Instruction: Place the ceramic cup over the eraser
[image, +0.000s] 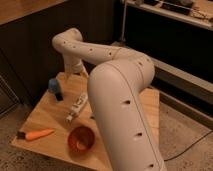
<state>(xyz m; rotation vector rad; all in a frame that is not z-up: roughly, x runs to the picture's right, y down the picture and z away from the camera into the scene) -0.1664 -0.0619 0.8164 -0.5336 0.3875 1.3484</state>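
The ceramic cup (81, 139), orange-red, glossy and wide-mouthed, stands upright near the front edge of the wooden table (47, 112). A white oblong object with dark markings (77, 106), possibly the eraser, lies in the middle of the table, behind the cup. My gripper (75, 71) hangs at the end of the white arm over the table's far edge, well away from the cup and behind the white object. It holds nothing that I can see.
An orange carrot (38, 134) lies at the front left. A blue-topped dark object (55, 88) stands at the back left. My thick white arm (122, 100) covers the table's right side. Dark cabinets stand behind, and speckled floor surrounds the table.
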